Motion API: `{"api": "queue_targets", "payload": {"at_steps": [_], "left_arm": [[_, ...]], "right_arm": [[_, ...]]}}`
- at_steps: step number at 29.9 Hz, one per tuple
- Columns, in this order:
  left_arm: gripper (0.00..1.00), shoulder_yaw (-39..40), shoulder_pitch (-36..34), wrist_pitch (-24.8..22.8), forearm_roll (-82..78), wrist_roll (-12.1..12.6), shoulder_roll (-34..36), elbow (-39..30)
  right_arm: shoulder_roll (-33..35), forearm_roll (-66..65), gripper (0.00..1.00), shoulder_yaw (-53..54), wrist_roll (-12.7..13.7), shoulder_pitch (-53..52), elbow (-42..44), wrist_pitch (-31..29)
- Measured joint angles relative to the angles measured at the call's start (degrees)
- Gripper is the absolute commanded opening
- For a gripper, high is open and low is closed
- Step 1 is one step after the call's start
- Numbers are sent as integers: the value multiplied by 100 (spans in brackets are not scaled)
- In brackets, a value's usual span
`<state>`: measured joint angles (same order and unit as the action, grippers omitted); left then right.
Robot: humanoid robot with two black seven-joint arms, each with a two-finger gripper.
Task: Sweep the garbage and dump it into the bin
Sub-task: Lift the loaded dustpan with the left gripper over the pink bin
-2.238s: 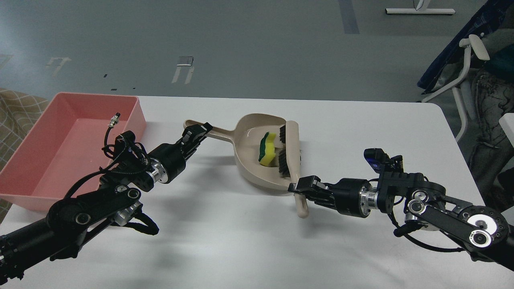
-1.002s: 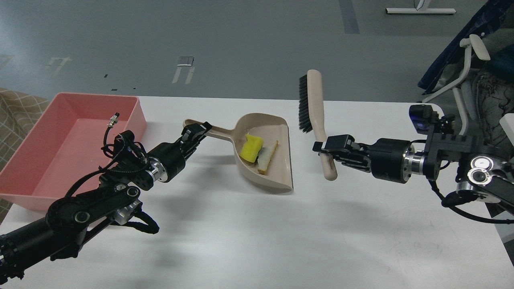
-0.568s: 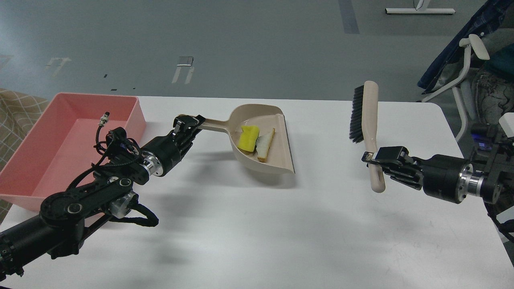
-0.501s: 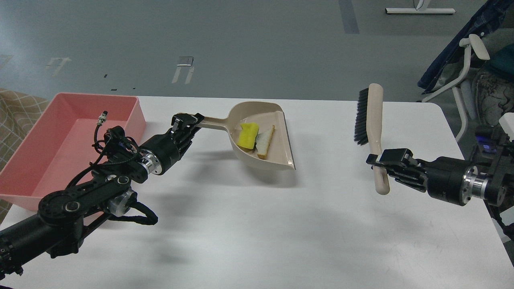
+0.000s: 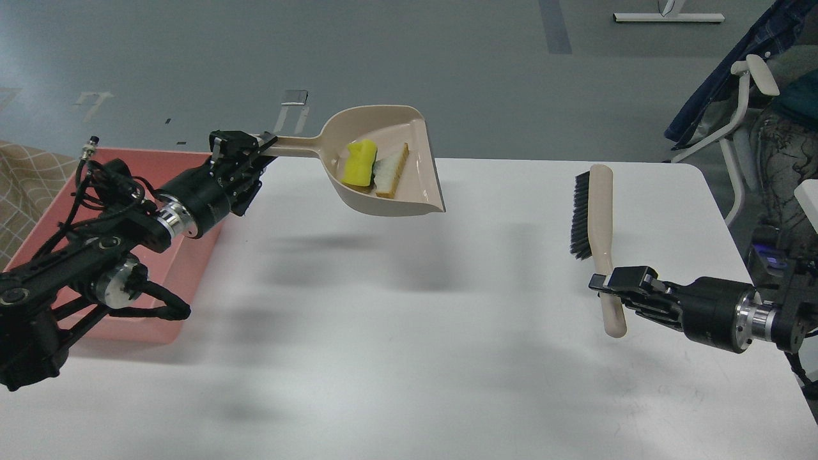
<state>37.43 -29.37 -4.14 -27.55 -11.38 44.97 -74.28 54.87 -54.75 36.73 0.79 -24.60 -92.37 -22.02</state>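
My left gripper [image 5: 246,148] is shut on the long handle of the beige dustpan [image 5: 399,191] and holds it lifted well above the white table. In the pan lie the garbage scraps: a yellow sponge piece [image 5: 358,164] and a whitish bread slice [image 5: 391,168] with tan crust. The bin, a pink tray [image 5: 169,275], stands at the table's left edge, mostly hidden behind my left arm. My right gripper [image 5: 607,284] is shut on the handle of a beige brush [image 5: 597,211] with black bristles, held near the table's right side.
The white table [image 5: 409,332] spans the view, its far edge near the lifted pan. A chair [image 5: 744,108] with dark cloth stands off the table at the far right. A checked cloth [image 5: 25,185] lies left of the bin.
My left gripper has lifted the dustpan with both scraps off the table, up and to the left toward the bin. My right gripper has raised the brush slightly on the right.
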Motion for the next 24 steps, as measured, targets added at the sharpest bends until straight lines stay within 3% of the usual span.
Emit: {"api": "queue_targets", "payload": {"at_steps": [13, 24], "left_arm": [[0, 516, 320, -1272, 917, -141, 1926, -3], [0, 518, 973, -1898, 1165, -833, 2696, 432]], "right_arm": [[-155, -57, 0, -7, -9, 102, 0, 0], [-161, -71, 0, -2, -9, 134, -10, -5]]}}
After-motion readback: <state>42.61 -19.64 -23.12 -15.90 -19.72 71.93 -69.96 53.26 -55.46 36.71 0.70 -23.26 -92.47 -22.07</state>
